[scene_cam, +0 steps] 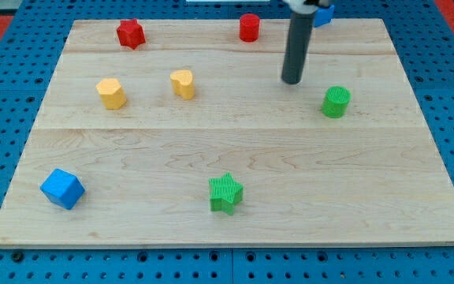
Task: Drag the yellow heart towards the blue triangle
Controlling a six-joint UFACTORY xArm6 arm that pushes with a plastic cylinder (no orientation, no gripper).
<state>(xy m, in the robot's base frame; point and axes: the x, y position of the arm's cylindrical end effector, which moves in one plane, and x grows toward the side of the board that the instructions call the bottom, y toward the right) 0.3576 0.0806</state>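
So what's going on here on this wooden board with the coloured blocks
A robot arm's rod is working the board. My tip sits near the view's top, touching no block. The yellow heart lies well to its left, beside another yellow block. The blue triangle peeks out behind the rod at the top edge, mostly hidden. The heart has not yet been brought toward it.

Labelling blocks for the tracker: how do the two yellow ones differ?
The yellow heart has a notched top; the other yellow block is a hexagon with straight sides. The yellow heart sits nearer my tip; the other yellow block lies further to the view's left and slightly lower. Both share one colour and rest untouched on the board.
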